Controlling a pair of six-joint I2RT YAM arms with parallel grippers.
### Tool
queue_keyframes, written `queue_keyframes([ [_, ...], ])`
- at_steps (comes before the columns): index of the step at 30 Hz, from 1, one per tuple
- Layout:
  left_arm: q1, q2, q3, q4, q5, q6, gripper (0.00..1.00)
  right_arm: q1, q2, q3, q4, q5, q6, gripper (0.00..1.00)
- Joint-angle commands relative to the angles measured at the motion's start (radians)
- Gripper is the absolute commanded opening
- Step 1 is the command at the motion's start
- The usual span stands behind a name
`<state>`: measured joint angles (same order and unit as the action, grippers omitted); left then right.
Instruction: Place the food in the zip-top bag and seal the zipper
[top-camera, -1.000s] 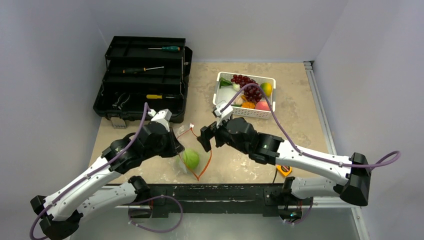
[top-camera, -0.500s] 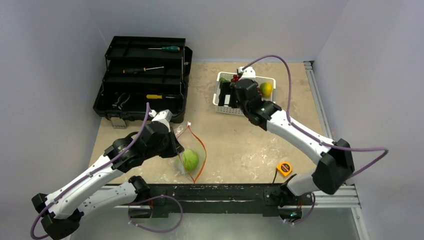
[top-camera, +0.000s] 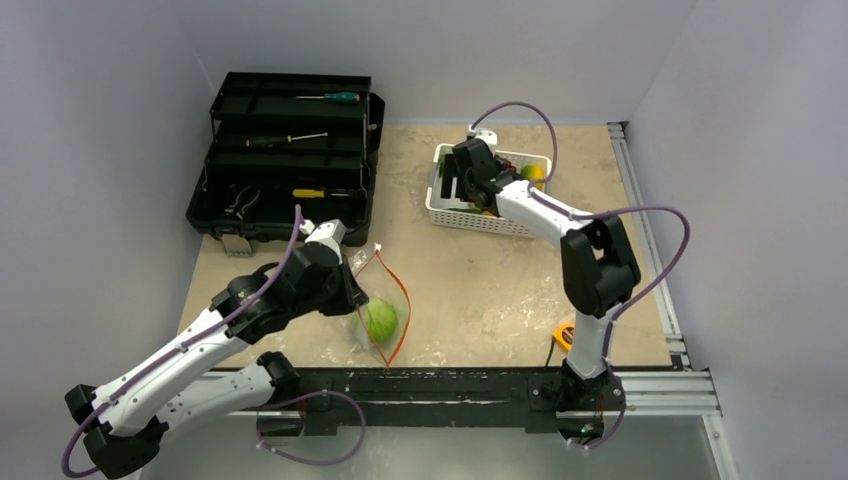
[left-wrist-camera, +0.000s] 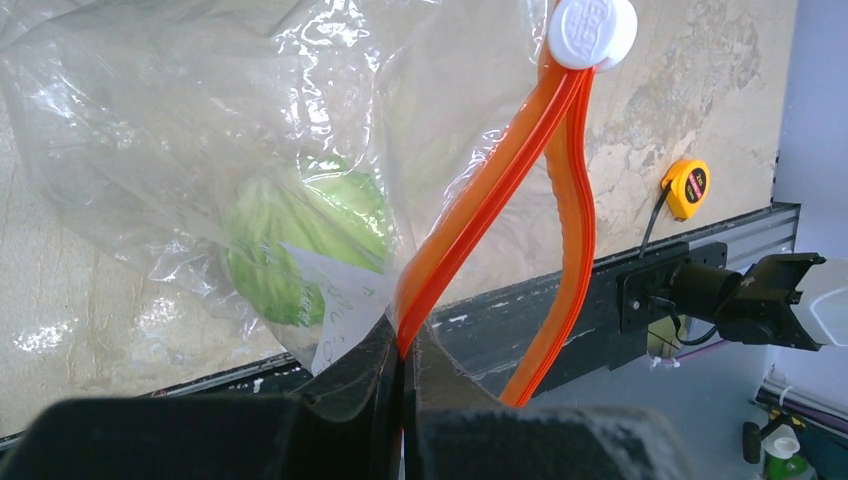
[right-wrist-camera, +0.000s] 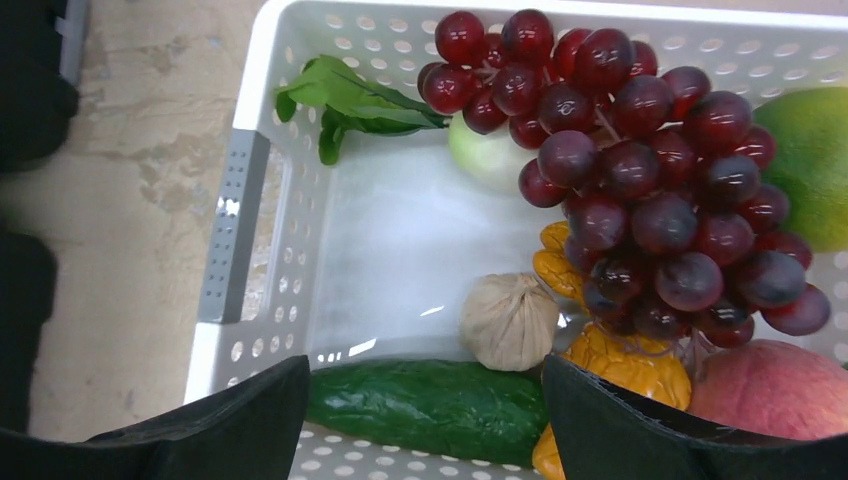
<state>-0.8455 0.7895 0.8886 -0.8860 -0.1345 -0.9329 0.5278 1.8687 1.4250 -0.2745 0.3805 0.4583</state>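
The clear zip-top bag (top-camera: 372, 300) lies near the table's front edge with the green cabbage (top-camera: 381, 318) inside it. My left gripper (left-wrist-camera: 405, 350) is shut on one side of the orange zipper (left-wrist-camera: 480, 215), pinching it and holding the mouth apart. The white slider (left-wrist-camera: 592, 30) sits at the far end. My right gripper (right-wrist-camera: 425, 420) is open, low over the white basket (right-wrist-camera: 235, 240). The green cucumber (right-wrist-camera: 430, 405) lies below its fingertips. Dark grapes (right-wrist-camera: 640, 160), orange pieces (right-wrist-camera: 625, 365), a peach (right-wrist-camera: 770, 390) and a mango (right-wrist-camera: 815, 165) fill the basket's right side.
A black toolbox (top-camera: 285, 160) with screwdrivers stands open at the back left. A yellow tape measure (top-camera: 566, 336) lies near the front right, by the black rail (top-camera: 420, 385). A beige bulb (right-wrist-camera: 510, 320) and green leaves (right-wrist-camera: 350, 100) also lie in the basket.
My right arm swung away from the bag to the back and came down over the basket with jaws open. The left gripper and the bag stayed put.
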Motion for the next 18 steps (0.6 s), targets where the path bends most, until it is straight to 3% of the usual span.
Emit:
queue_keyframes([
  [1,-0.003,-0.002,0.032,-0.003,0.001,-0.016,0.0,-0.016,0.053,0.083,0.016,0.039,-0.024,0.82],
  [18,-0.004,-0.003,0.032,-0.011,0.006,-0.015,0.0,-0.028,0.166,0.104,0.06,0.133,-0.03,0.7],
])
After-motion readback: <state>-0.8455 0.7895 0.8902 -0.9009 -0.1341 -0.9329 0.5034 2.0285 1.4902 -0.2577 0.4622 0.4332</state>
